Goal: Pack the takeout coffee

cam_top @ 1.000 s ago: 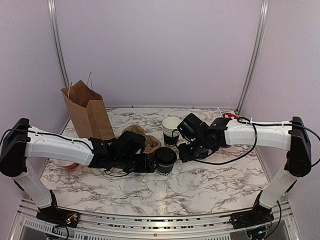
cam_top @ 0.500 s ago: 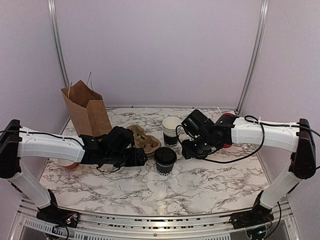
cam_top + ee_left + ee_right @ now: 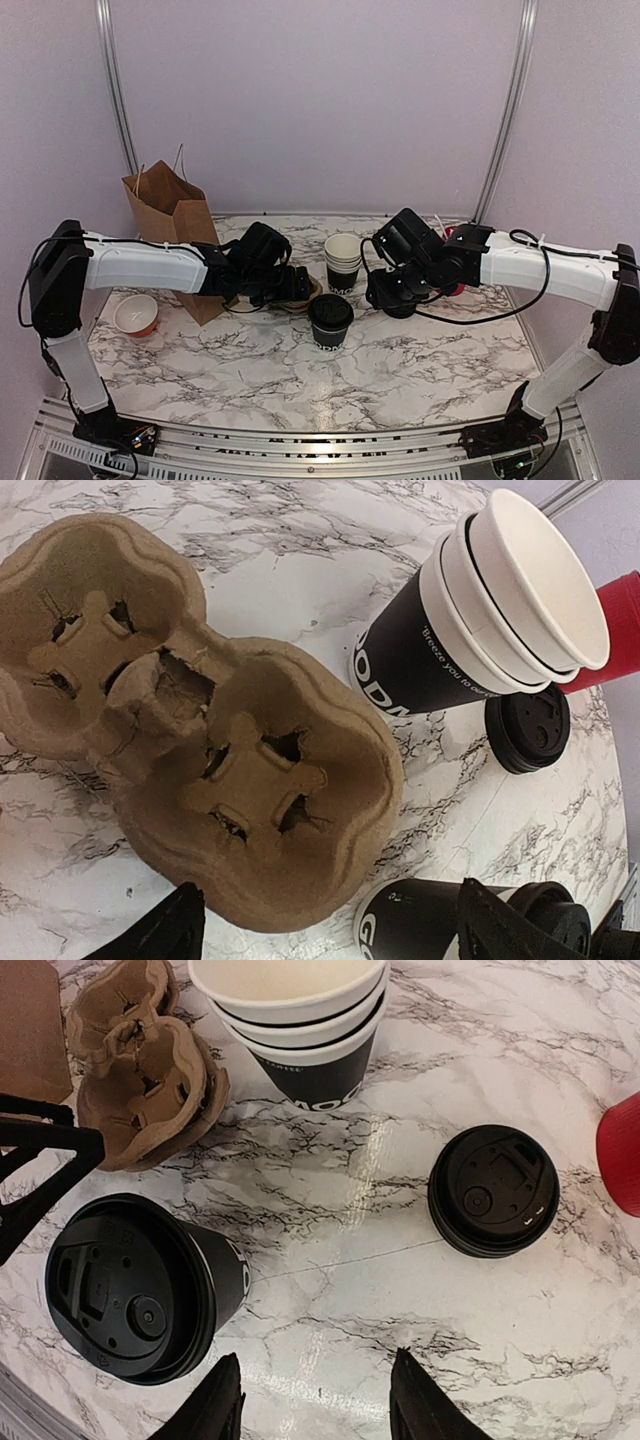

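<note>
One lidded black coffee cup (image 3: 330, 318) stands upright at the table's middle; it also shows in the right wrist view (image 3: 135, 1290) and the left wrist view (image 3: 440, 925). A brown pulp cup carrier (image 3: 200, 720) lies behind and left of it, its holes empty. My left gripper (image 3: 290, 290) hovers over the carrier's near edge, open and empty (image 3: 330, 940). My right gripper (image 3: 385, 295) is open and empty (image 3: 315, 1405) above bare marble between the lidded cup and the loose stack of black lids (image 3: 493, 1190).
A stack of open black cups (image 3: 343, 260) stands behind the lidded cup. A brown paper bag (image 3: 175, 225) stands at the back left. A red cup (image 3: 622, 1155) is at the right, and a red-and-white cup (image 3: 133, 313) sits at the far left.
Both grippers have drawn away from the lidded cup. The left one moved straight back over the carrier; the right one moved right and back. The cup stays in place.
</note>
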Controlling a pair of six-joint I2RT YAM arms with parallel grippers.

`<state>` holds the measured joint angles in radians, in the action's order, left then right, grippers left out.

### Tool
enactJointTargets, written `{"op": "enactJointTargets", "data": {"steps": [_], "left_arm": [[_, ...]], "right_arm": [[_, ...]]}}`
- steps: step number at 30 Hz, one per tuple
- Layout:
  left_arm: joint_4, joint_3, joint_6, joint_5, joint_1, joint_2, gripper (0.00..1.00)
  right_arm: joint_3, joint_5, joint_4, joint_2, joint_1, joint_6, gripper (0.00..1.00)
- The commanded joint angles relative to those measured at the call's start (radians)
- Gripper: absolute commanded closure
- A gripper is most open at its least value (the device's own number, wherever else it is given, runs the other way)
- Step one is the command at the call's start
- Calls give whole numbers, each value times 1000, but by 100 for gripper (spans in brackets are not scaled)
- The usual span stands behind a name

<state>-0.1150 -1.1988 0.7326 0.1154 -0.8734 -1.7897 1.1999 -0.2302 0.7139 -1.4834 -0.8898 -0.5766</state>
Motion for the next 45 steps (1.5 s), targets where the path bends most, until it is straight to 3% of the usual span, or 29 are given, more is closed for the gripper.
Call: {"op": "enactJointTargets", "data": {"steps": [1,19,25,32,45], "left_arm": [[-7,-26,-22,-65,-7,-36,12],[52,118,93,-25,-130,72,12],[46,172,95,42,-128,124,12],[27,176,81,54,-99,151,12],[17,178,74,44,-84,138,12]], "right_arm": [[32,-8,-24,5,-23,-18,52],[191,-57,33,-115,-151,-18,51],[186,-102,85,-126,-196,7,51],[300,-222,163,-133,-249,59,51],[104,-117,113,-297,-299,29,51]]}}
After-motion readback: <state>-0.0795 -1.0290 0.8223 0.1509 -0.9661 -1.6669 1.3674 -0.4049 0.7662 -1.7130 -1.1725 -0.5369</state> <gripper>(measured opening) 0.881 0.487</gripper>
